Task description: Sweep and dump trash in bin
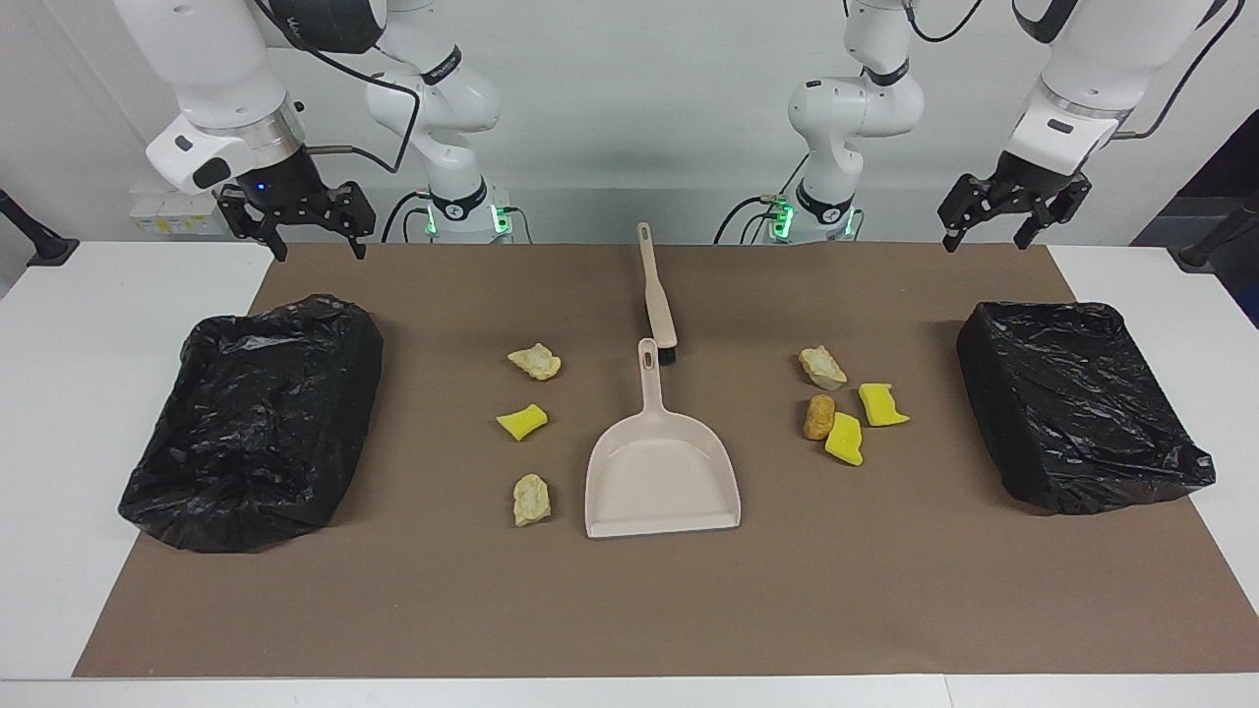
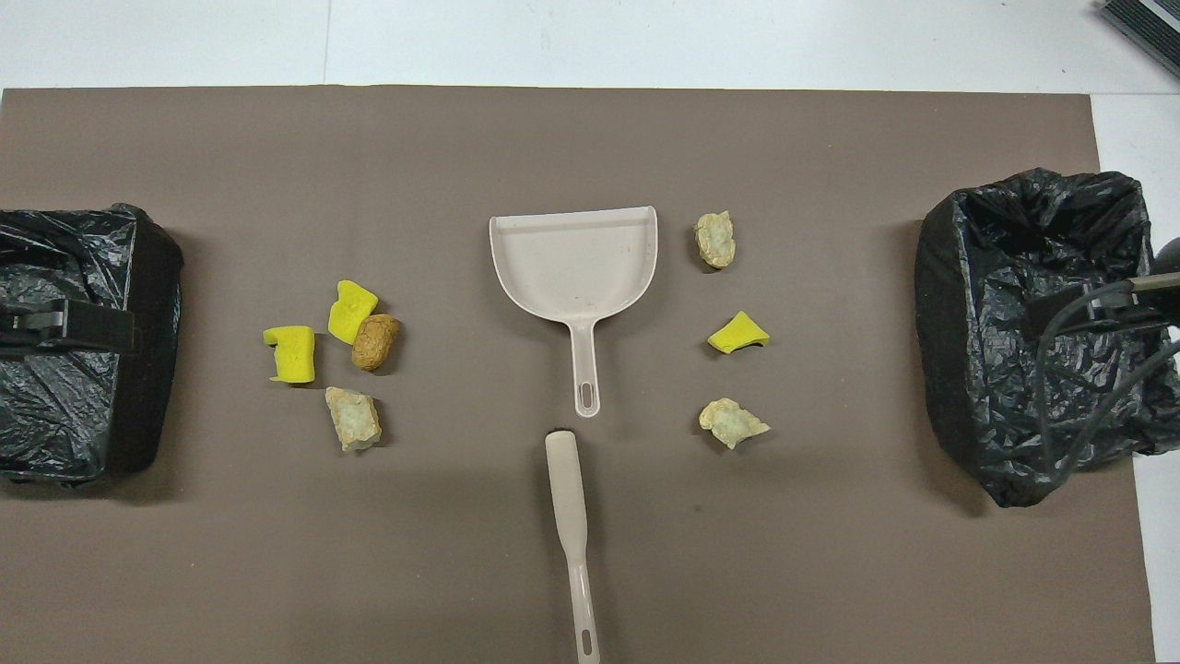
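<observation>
The brush (image 1: 657, 295) and the dustpan (image 1: 661, 472) lie end to end along the middle of the brown mat (image 1: 629, 610), both long axes running straight away from the robots. The brush is nearer to them, its bristle head just short of the dustpan's handle tip, and the pan's open mouth faces away from the robots.

The trash sits on either flank of the pan, not in front of its mouth. Four pieces lie toward the left arm's end: a beige chunk (image 1: 821, 367), the orange-brown lump (image 1: 818, 417) and two yellow sponge bits (image 1: 882, 404) (image 1: 845, 439), the lump touching one of them. Three lie spread apart toward the right arm's end: a beige chunk (image 1: 535, 361), a yellow bit (image 1: 521, 422) and another beige chunk (image 1: 531, 500).

Both tools hang open and empty high above the counter, the left tool (image 1: 1008, 211) above the mat's side near the boxy bin (image 1: 1077, 403), the right tool (image 1: 300, 221) above the opposite side near the slumped bin (image 1: 256, 418) (both lined with black bags). Neither arm looks nearer to the brush; nothing stands between either tool and the two handles. I judge the sweeping will have to go sideways, so the pan probably needs turning toward one cluster first
</observation>
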